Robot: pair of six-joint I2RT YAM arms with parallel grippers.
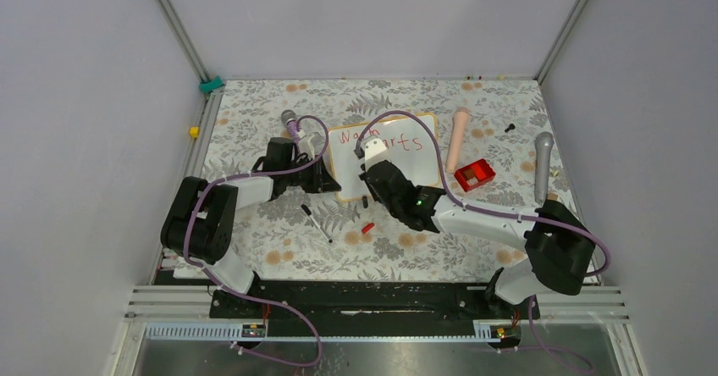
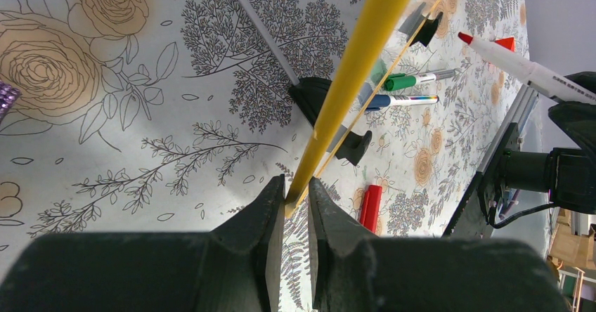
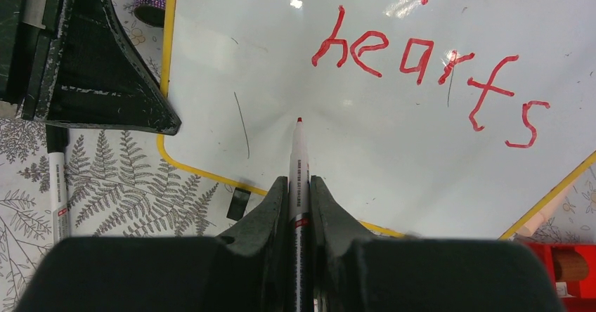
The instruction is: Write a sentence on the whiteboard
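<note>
Two small things lie nearest the front edge of the counter (image 1: 406,257): a black pen (image 1: 317,223) and a red cap (image 1: 367,228). Just beyond them the right tool (image 3: 300,185) is clamped on a red marker (image 3: 299,150). The marker's tip is at the blank lower part of the whiteboard (image 3: 393,157), but whether it touches cannot be told. The left tool (image 2: 295,189) is closed on the board's yellow frame, on the side facing the counter's left edge. The whiteboard sits mid-counter, towards the far edge. The sentence (image 3: 422,62) shows "hearts" in red, under a line cut off from view. A red box (image 1: 474,174) sits beside the board, towards the right edge.
</note>
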